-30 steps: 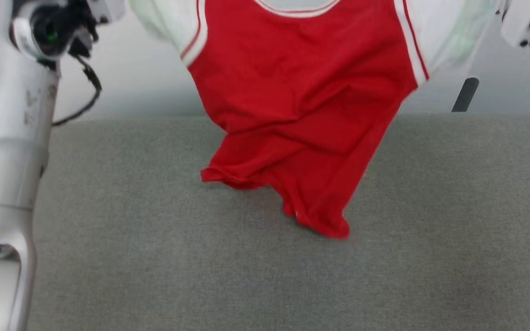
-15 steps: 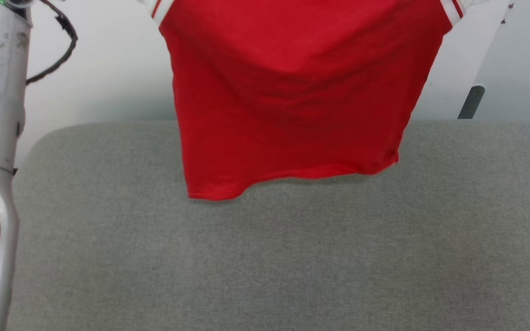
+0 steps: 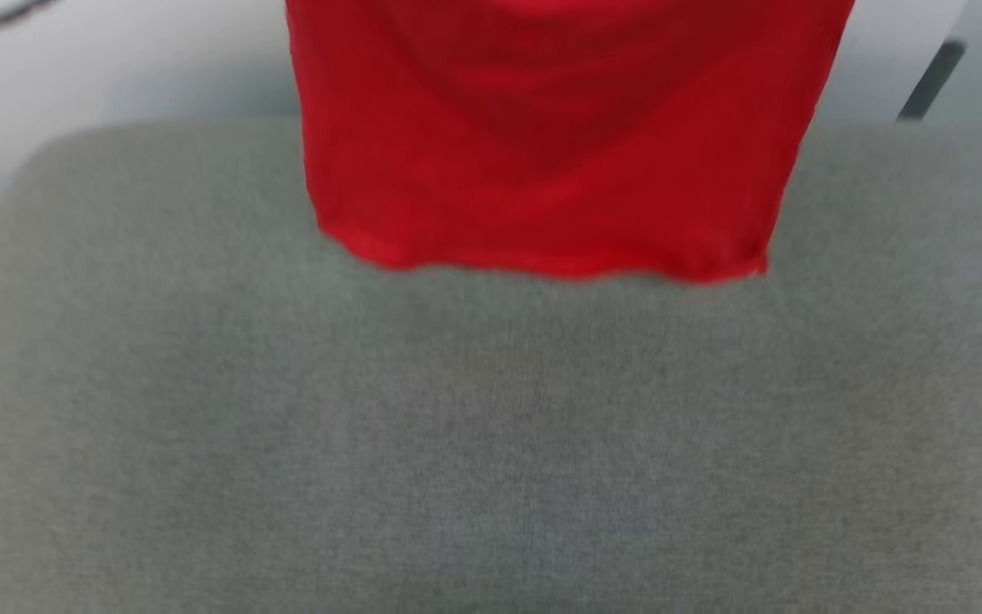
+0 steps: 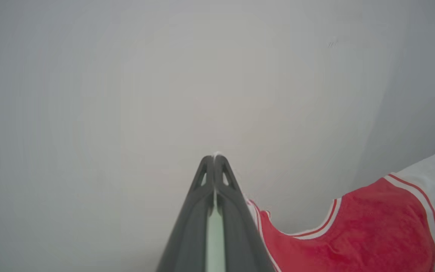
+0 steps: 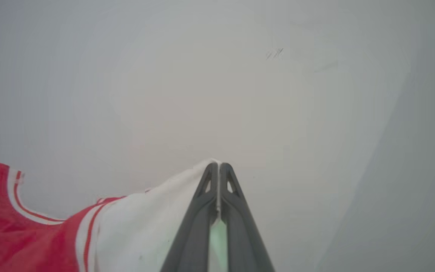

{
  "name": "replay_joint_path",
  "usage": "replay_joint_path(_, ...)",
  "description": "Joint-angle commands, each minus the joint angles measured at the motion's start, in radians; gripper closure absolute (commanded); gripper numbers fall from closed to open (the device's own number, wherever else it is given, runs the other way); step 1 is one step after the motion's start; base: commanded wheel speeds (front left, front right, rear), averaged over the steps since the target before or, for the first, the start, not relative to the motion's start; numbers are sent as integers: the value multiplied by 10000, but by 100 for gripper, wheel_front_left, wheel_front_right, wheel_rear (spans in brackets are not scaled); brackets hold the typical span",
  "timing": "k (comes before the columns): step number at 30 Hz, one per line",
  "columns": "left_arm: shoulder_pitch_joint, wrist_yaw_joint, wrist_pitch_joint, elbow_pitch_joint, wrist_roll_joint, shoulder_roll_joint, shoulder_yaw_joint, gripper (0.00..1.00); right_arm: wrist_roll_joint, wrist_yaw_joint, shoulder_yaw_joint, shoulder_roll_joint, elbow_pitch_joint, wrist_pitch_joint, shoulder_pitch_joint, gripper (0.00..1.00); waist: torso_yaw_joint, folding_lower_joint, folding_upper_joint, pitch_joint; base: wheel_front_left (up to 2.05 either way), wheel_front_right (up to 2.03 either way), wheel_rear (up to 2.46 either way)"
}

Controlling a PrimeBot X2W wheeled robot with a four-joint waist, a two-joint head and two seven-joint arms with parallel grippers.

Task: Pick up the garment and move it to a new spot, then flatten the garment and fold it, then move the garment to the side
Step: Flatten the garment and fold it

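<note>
The left tool and right tool are each clenching the red, white-sleeved jersey garment; its hem is hanging over the grey fabric worktop.

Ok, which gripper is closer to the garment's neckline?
Left. The left gripper is shut on the garment beside its armhole trim; the right gripper pinches the white sleeve, farther out.

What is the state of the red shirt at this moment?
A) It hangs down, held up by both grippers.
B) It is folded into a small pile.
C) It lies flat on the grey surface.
A: the shirt hangs spread out over the grey surface, and the left gripper and right gripper each have their jaws shut on its white cloth.
</note>
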Motion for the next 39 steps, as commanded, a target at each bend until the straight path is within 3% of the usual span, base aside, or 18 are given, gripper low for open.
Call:
replay_joint_path(1, -608, -32, -511, -101, 138, -100, -65, 100, -435, 0, 7, -145, 253, -708, -640, 100, -7, 0, 0, 2262, 0, 0, 0)
replay_joint_path(6, -1958, -28, -1877, -11, 255, -351, 123, 100, -1813, 0, -373, -259, 1179, -2558, -2127, 100, 253, 0, 0, 3955, 0, 0, 0)
replay_joint_path(9, -2596, -29, -2601, 25, 129, -584, 200, 100, -2855, 0, -821, -344, 1438, -2797, -2900, 100, 490, 0, 0, 4860, 0, 0, 0)
replay_joint_path(11, -3007, -29, -3087, -113, -78, -696, 296, 100, -3654, -3, -1385, -554, 916, -2816, -3322, 100, 680, 0, 0, 5490, 0, 0, 0)
replay_joint_path(17, -3033, -29, -4363, -421, -654, -889, 232, 100, -5634, -3, -3001, -755, -335, -2822, -2988, 100, 1168, 0, 0, 6657, 0, 0, 0)
replay_joint_path(23, -2462, -30, -5001, -440, -1416, -792, -99, 100, -7067, -5, -4338, -285, -934, -2821, -1904, 100, 1421, 0, 0, 7294, 0, 0, 0)
replay_joint_path(32, -1453, -30, -5054, -163, -2243, -746, -1167, 100, -7273, -5, -4927, 444, -854, -2824, -531, 100, 1382, 0, 0, 7279, 0, 0, 0)
replay_joint_path(39, 12, -30, -4641, -970, -3208, -422, -2276, 100, -6060, -5, -4126, 101, -1644, -2823, 912, 100, 1430, 0, 0, 6371, 0, 0, 0)
